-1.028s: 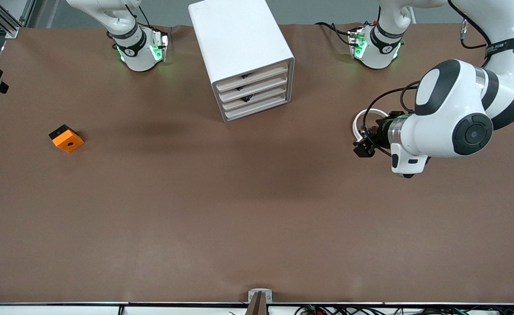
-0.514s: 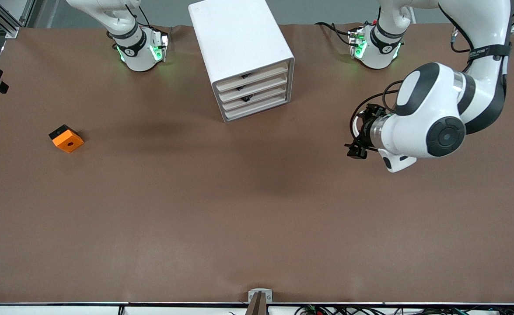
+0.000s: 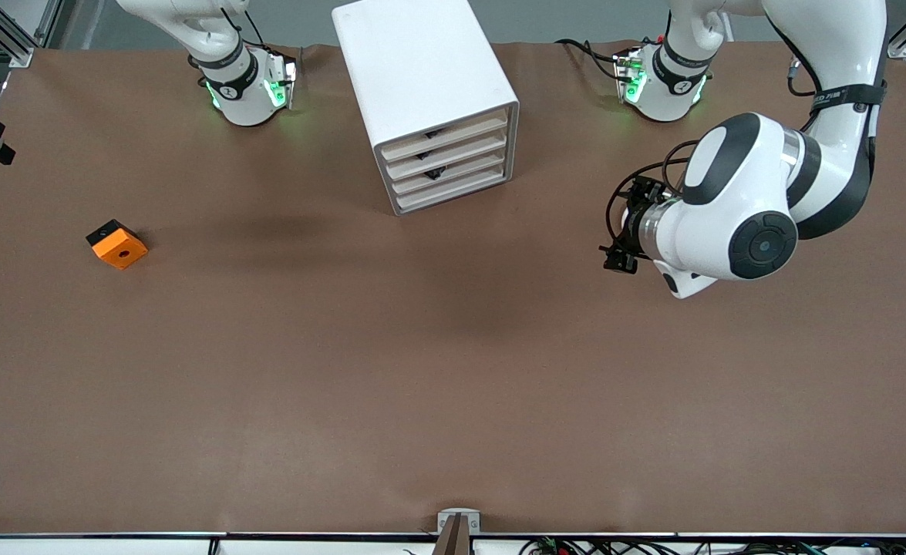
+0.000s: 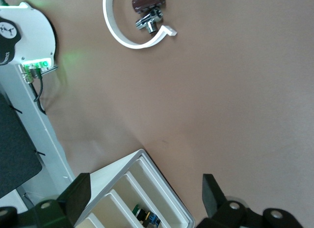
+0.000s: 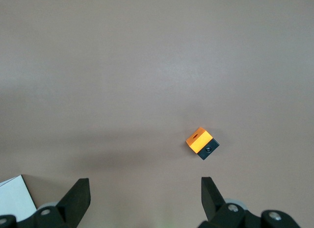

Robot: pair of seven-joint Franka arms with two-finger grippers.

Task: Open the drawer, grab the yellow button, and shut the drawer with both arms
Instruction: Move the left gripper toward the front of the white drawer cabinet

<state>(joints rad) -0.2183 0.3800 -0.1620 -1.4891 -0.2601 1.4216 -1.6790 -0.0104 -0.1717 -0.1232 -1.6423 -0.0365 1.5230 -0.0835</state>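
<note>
The white cabinet [image 3: 422, 69] stands near the robots' bases, and its four cream drawers [image 3: 449, 158] are all pushed in. My left gripper [image 3: 618, 256] hangs open and empty over the table, between the cabinet and the left arm's end, turned toward the drawer fronts. In the left wrist view, my left gripper [image 4: 145, 189] frames the cabinet [image 4: 122, 181]. A tiny black, yellow and blue part, apparently the button [image 4: 147, 217], shows in one drawer slot. My right gripper [image 5: 144, 189] is open and empty above bare table. Its black fingers show at the left edge of the front view.
An orange square block [image 3: 117, 243] with a hole lies toward the right arm's end of the table; the right wrist view also shows this block [image 5: 201, 142]. A white curved strip [image 4: 122, 39] with dark clips [image 4: 149, 14] lies near the left arm's base [image 3: 662, 81].
The left arm has swung toward the cabinet, carrying its open gripper a little closer to the drawers. It now covers the white curved strip in the front view. The right arm has not moved.
</note>
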